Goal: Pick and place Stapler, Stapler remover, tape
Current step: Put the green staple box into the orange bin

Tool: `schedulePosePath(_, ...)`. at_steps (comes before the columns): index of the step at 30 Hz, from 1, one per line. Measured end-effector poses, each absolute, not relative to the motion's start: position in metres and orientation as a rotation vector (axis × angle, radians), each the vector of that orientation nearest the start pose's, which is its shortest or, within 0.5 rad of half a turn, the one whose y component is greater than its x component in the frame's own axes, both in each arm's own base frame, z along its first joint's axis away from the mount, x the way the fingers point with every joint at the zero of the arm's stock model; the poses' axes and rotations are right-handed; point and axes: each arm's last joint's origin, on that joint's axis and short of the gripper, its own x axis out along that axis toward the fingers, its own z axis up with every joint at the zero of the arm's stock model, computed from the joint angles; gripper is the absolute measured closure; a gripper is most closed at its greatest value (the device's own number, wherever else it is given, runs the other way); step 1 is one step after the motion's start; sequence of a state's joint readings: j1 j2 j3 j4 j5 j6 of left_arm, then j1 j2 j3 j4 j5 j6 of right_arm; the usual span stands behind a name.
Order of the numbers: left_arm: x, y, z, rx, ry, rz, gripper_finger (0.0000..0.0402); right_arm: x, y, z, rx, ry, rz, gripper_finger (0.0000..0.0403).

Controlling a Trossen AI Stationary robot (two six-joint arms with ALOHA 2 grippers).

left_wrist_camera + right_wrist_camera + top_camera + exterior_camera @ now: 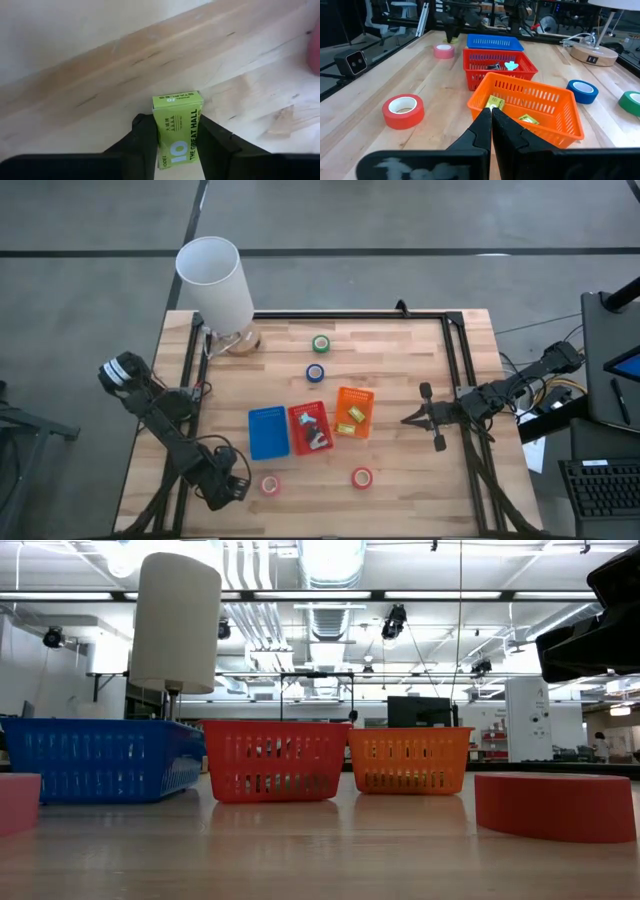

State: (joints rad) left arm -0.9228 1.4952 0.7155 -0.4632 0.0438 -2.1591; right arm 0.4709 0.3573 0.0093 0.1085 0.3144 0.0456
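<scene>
Green box (176, 131) lengthwise between left gripper (172, 142) jaws

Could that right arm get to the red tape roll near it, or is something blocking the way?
Probably yes. The red tape roll lies on bare table, clear of the orange basket, and the right gripper, shut, hangs close by with nothing between them.
</scene>
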Motion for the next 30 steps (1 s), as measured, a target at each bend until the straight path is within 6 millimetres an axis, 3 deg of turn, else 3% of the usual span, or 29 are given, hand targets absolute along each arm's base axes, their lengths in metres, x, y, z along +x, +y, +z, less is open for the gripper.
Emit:
schedulePosePath(9,0.149,-0.196,0.145,-1.176,1.357,0.662,0.0271,0.107,0.045,0.146,-0.042,0.225,0.15,0.0394)
schedulePosePath(17,0.147,-0.194,0.147,-1.139,1.348,0.641,0.0289,0.107,0.045,0.146,-0.04,0.225,0.15,0.0394)
schedulePosePath(30,0.144,-0.187,0.165,-1.174,1.304,0.593,0.0287,0.107,0.045,0.146,-0.039,0.224,0.149,0.0394)
